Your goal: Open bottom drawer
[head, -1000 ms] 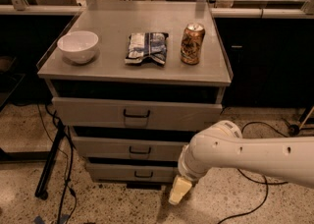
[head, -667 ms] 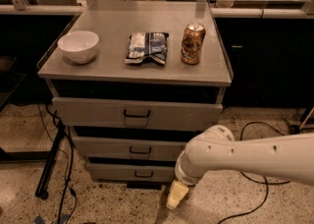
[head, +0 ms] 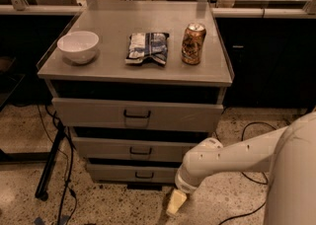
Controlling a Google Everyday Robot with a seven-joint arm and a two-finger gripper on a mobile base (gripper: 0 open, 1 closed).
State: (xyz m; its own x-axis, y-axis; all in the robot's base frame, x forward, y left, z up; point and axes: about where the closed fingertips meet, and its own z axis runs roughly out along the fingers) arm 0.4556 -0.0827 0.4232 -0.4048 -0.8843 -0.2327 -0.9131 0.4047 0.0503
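Bottom drawer [head: 113,172] runs left-right, front facing camera; tool [head: 176,203] (grip state unreadable) hangs by its right end.

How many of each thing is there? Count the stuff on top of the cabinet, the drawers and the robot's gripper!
Bowls: 1, the white bowl
Snack bags: 1, the snack bag
Cans: 1, the can
Drawers: 3, the top drawer, middle drawer and bottom drawer
Grippers: 1, the gripper, low by the floor in front of the bottom drawer's right end
Total: 7
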